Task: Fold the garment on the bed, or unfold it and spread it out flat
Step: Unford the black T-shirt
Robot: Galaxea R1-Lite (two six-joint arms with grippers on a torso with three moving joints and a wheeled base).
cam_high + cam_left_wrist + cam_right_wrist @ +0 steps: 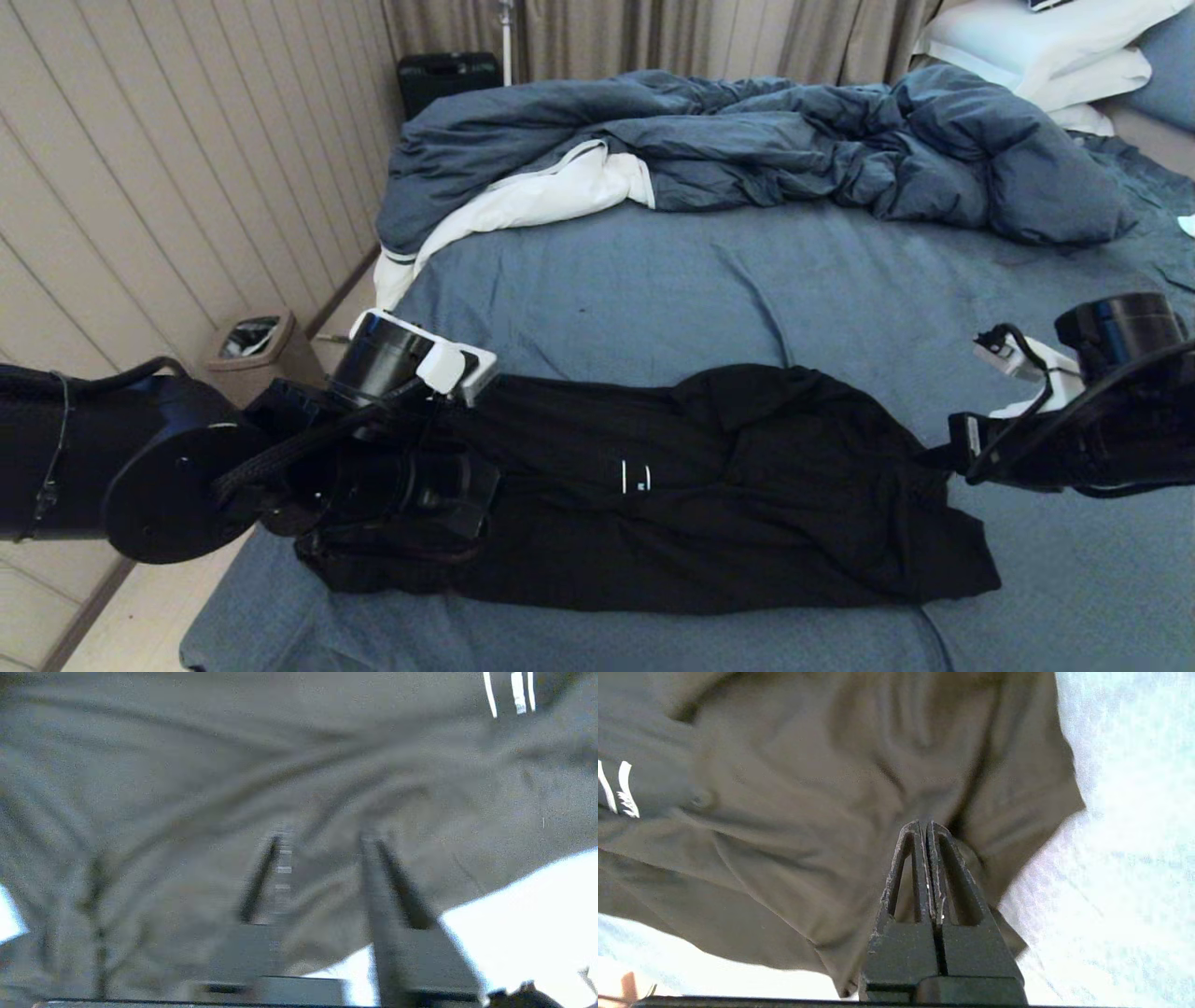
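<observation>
The garment (691, 485), a black T-shirt, lies on the near part of the bed (653, 280), stretched as a long band from left to right. It is folded over itself, with loose wrinkles and a small white mark near its middle. The dark-blue duvet (747, 149) is bunched at the far side, well apart from the shirt, and the white pillows (1036, 47) are at the far right corner.

The left gripper (322, 877) is at the left end of the shirt. In the left wrist view its two fingers stand a little apart, directly over the cloth. This view is blurred, so I cannot say for sure whether any fabric is between them; it looks like they hold nothing.

The right gripper (924, 833) is at the right end of the shirt. Its fingers are pressed tightly together, with the tips touching the cloth near the edge. Whether they pinch a thin layer, I cannot tell.

I judge that the step in hand is taking hold of both ends of the band, to fold it or pull it flat. The next move calls for the left gripper to lower onto the left edge and close on it firmly, so both ends can then move together without the cloth slipping.
</observation>
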